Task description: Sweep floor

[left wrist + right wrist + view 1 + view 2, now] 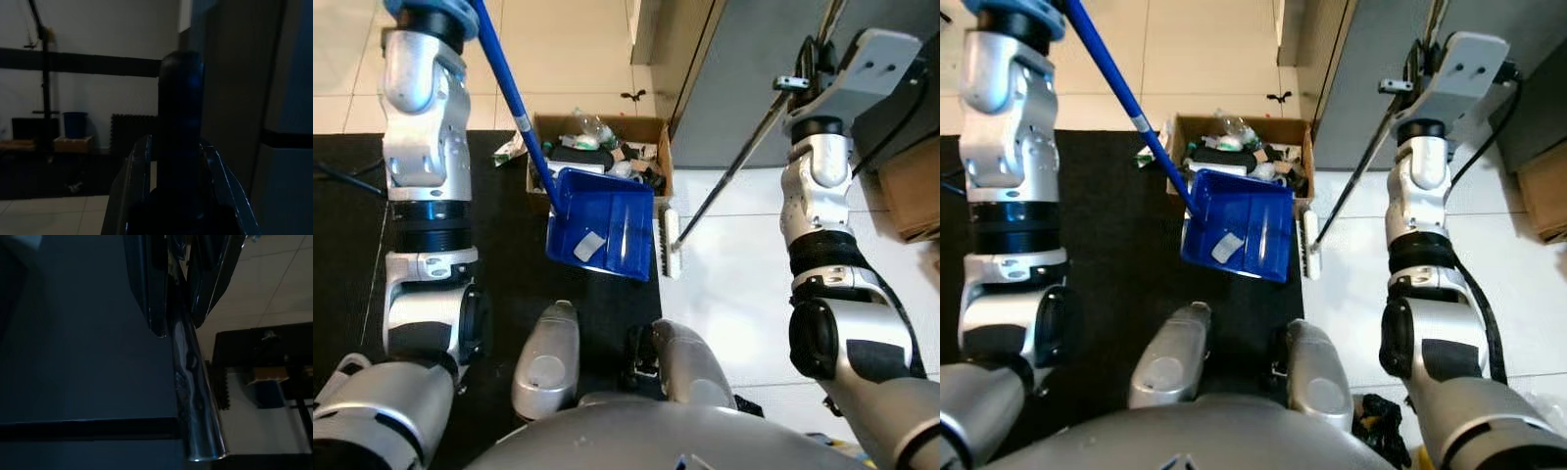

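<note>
Dustpan (603, 222) edge apparently overlaps box (651, 130); broom (670, 245) beside.

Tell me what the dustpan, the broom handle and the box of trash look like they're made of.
Dustpan: likely moulded plastic, an even glossy blue with soft highlights. Broom handle: probably metal tube, thin and grey, with a chrome-like mirrored sheen in the right wrist view. Box: looks like cardboard, matte brown with thin, raw-edged walls.
</note>
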Available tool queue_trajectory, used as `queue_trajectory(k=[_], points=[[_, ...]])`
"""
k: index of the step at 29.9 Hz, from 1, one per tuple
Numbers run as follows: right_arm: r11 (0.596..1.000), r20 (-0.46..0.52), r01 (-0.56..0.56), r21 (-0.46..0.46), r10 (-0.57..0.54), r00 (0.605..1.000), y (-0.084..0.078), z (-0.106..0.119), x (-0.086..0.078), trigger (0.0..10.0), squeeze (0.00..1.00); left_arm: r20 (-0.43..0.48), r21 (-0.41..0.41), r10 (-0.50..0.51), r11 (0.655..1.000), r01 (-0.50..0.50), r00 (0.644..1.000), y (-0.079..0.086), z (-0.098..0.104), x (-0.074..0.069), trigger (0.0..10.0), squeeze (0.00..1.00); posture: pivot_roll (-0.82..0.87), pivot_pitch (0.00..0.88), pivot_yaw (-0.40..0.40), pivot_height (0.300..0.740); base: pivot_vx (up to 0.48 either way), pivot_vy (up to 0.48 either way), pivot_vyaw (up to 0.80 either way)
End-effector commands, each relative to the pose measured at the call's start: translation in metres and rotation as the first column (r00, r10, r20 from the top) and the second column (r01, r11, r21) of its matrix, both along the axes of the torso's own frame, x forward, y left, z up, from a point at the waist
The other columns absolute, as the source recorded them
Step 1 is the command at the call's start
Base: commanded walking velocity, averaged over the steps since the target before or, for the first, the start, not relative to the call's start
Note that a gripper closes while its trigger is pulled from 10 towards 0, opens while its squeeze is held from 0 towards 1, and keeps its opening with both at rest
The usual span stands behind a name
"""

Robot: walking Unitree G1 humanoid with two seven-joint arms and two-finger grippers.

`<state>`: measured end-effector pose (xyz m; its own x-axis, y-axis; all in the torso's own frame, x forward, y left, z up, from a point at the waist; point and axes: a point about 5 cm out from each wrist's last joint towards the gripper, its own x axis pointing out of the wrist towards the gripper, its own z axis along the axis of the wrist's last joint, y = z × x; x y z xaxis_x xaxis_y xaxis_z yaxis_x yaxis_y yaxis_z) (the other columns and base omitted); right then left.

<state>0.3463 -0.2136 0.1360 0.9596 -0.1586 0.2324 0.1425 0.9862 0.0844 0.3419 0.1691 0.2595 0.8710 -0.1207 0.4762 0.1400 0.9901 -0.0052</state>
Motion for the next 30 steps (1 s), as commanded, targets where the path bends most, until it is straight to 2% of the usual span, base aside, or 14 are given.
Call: queue_trajectory(k=[1, 21, 30], points=[[1.000, 0.020, 0.006, 0.005, -0.006, 1.000, -0.0013, 0.0054, 0.0018, 10.0, 0.00, 0.043, -0.001, -0.007, 1.000, 0.007, 0.999, -0.0025, 0.0089, -0.0027, 10.0, 0.00, 0.25, 0.001, -0.024, 0.740, 0.000, 0.000, 0.00], [1.000, 0.017, 0.010, 0.011, -0.010, 1.000, -0.0013, 0.0045, 0.0020, 10.0, 0.00, 0.055, 0.008, -0.003, 1.000, 0.003, 0.998, -0.0025, 0.0104, -0.0028, 10.0, 0.00, 0.25, 0.000, -0.021, 0.740, 0.000, 0.000, 0.00], [1.000, 0.015, 0.008, 0.013, -0.008, 1.000, -0.0002, 0.0040, 0.0025, 10.0, 0.00, 0.071, 0.017, 0.000, 1.000, -0.001, 0.997, -0.0026, 0.0126, -0.0032, 10.0, 0.00, 0.26, 0.000, -0.020, 0.740, 0.427, 0.000, 0.00]])
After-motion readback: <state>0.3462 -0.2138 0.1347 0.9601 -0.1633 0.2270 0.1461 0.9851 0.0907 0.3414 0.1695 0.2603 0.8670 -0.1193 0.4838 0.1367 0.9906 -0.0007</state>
